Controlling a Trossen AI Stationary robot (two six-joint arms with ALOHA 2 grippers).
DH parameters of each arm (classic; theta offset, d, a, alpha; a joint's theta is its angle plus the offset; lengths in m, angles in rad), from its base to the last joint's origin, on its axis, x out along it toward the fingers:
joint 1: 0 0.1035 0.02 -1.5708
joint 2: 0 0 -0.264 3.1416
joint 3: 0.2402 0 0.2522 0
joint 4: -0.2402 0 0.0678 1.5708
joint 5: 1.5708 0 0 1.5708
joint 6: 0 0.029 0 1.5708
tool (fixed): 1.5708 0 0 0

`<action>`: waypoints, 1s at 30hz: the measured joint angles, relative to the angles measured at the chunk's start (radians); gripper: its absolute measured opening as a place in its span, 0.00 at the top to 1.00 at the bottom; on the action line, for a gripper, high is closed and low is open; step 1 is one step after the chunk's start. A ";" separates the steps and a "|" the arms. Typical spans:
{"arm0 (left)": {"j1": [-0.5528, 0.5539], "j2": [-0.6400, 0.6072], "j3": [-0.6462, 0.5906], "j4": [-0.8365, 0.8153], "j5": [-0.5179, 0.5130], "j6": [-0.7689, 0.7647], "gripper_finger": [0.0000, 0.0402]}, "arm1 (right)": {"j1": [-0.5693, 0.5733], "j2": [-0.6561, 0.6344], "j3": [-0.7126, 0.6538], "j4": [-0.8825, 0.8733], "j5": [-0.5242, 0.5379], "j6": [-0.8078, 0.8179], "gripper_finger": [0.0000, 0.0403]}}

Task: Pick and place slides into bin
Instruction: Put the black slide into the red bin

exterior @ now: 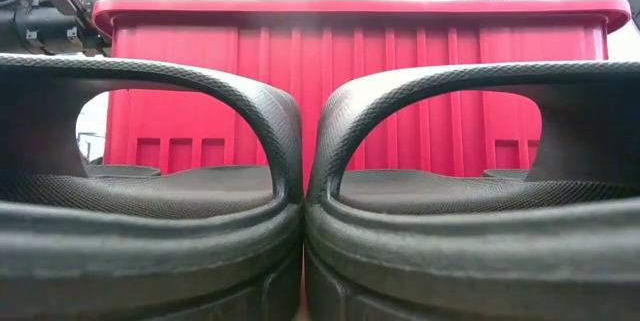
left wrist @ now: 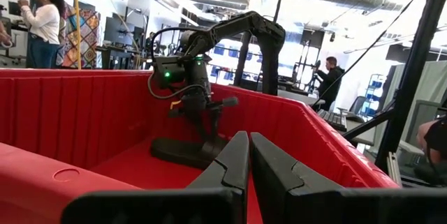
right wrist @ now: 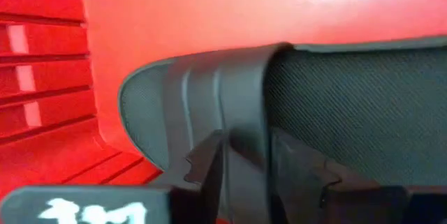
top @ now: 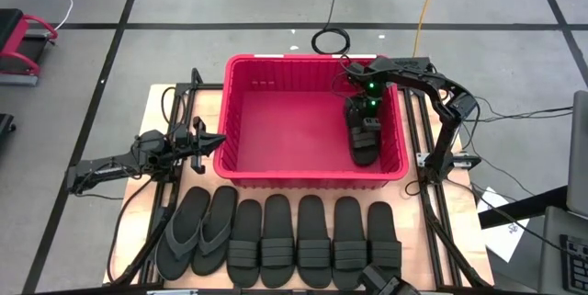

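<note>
One black slide (top: 364,139) lies flat on the floor of the red bin (top: 312,60), close to its right wall. My right gripper (right wrist: 250,172) reaches down into the bin from the far right. Its fingers stand apart, one on each side of the edge of the slide's ribbed strap (right wrist: 209,105). My left gripper (left wrist: 249,165) waits shut just outside the bin's left wall (top: 220,143), pointing across the rim. Several more slides (top: 294,244) lie side by side on the table in front of the bin, two thong-strapped ones (top: 195,232) at the left end. My right gripper comes at the slide from above, slanting down, with the strap's edge (right wrist: 246,137) between its parted fingers (right wrist: 209,158). I cannot tell whether either finger touches the strap. The slide rests sole down on the bin floor (left wrist: 185,153).
The bin's floor to the left of the slide (top: 285,130) is bare red. Two of the slides (exterior: 300,211) fill the low view in front of the bin wall (exterior: 360,71). Cables (top: 329,39) lie on the floor beyond the table. People (left wrist: 42,25) stand in the room behind.
</note>
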 joint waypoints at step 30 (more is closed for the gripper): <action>0.000 0.000 0.000 0.001 -0.001 -0.013 0.94 | 0.171 -0.098 0.002 0.287 0.082 0.181 0.99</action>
